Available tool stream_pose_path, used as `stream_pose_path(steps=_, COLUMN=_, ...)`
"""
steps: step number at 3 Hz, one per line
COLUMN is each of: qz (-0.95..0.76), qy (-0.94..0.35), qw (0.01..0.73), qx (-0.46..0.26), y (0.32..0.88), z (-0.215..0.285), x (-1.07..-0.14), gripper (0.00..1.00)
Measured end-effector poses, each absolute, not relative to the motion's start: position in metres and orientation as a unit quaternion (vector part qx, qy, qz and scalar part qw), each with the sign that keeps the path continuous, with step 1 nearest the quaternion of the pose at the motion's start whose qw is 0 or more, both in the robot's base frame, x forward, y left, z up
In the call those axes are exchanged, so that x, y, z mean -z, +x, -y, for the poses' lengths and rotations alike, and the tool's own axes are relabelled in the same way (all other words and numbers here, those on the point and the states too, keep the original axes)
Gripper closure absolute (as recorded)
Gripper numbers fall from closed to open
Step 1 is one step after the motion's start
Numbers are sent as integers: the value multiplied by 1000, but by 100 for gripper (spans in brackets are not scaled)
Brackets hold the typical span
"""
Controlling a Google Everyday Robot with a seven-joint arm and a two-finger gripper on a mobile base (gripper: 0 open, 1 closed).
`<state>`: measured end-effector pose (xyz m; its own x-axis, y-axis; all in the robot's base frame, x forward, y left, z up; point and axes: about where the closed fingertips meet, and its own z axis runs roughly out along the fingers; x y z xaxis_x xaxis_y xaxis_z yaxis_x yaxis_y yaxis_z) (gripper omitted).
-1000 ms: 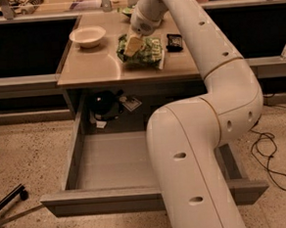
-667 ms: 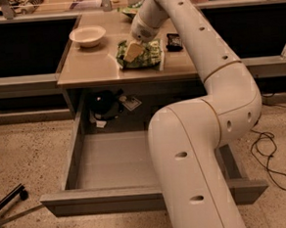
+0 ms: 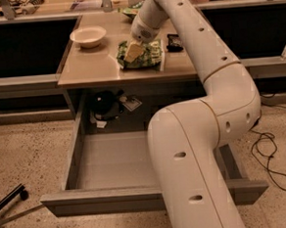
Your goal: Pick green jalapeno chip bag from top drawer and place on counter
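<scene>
The green jalapeno chip bag (image 3: 146, 57) lies flat on the beige counter (image 3: 95, 68), right of its middle, with its white edge strip on the right side. My gripper (image 3: 134, 50) reaches down from the long white arm and rests on the bag's left half, covering part of it. The top drawer (image 3: 139, 199) stands pulled fully open below the counter, toward the camera. Its grey floor (image 3: 112, 160) shows on the left, and my arm hides its right part.
A white bowl (image 3: 87, 36) sits at the counter's back left. A small dark object (image 3: 174, 42) lies right of the bag, and another green bag (image 3: 128, 10) lies at the back edge. A black item with a tag (image 3: 105, 105) sits in the recess. Cables (image 3: 266, 151) lie on the floor at right.
The wrist has shifted slightly over the bag. The bag stays at the same spot on the counter, and the drawer has not moved.
</scene>
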<state>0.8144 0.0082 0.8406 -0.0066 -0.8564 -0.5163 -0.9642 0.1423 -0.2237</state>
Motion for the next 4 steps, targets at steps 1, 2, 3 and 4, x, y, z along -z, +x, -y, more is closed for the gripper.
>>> stream_pose_path(steps=1, qz=-703, qy=-648, qw=278, qx=-97, y=814, z=-8, x=-841, gripper=36)
stream_pose_path(steps=2, qz=-703, qy=-648, qw=278, qx=-97, y=814, z=-8, x=-841, gripper=11)
stream_pose_path(steps=3, qz=-703, qy=-648, qw=278, qx=-97, y=814, z=-8, x=-841, gripper=0)
stream_pose_path(steps=4, qz=-703, qy=-648, qw=278, qx=-97, y=814, z=-8, x=-841, gripper=0)
